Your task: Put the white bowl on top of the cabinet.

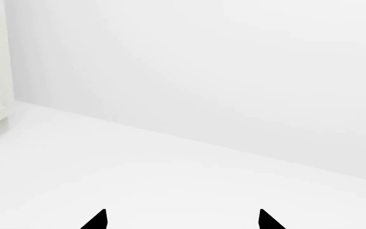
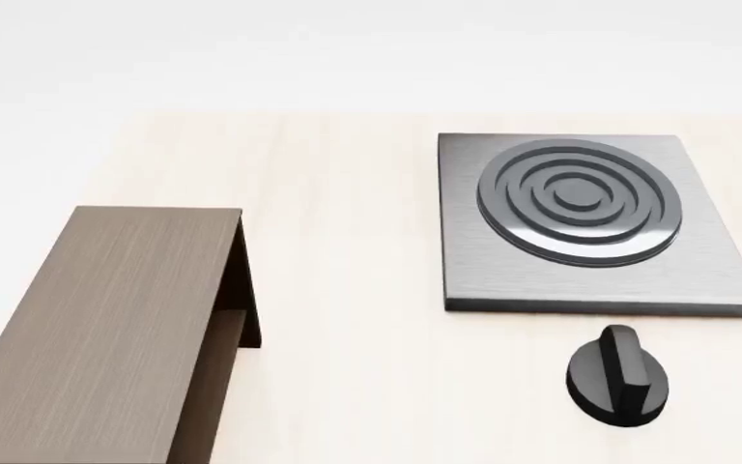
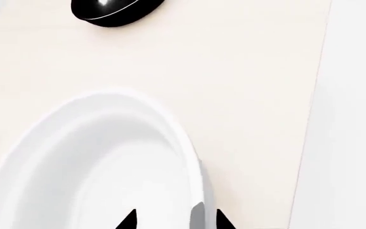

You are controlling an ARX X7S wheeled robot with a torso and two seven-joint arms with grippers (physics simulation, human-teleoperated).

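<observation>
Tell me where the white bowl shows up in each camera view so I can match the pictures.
Head view: the white bowl is not in it.
Left wrist view: not in it; only white floor and wall.
Right wrist view: the white bowl fills the lower left, its rim between the right gripper fingertips.
Shared landmark: the black knob, seen in the head view and the right wrist view.

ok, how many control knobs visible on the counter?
1. The black knob sits on the counter just in front of the grey stove plate, right of the cabinet. Others may lie outside the head view.
</observation>
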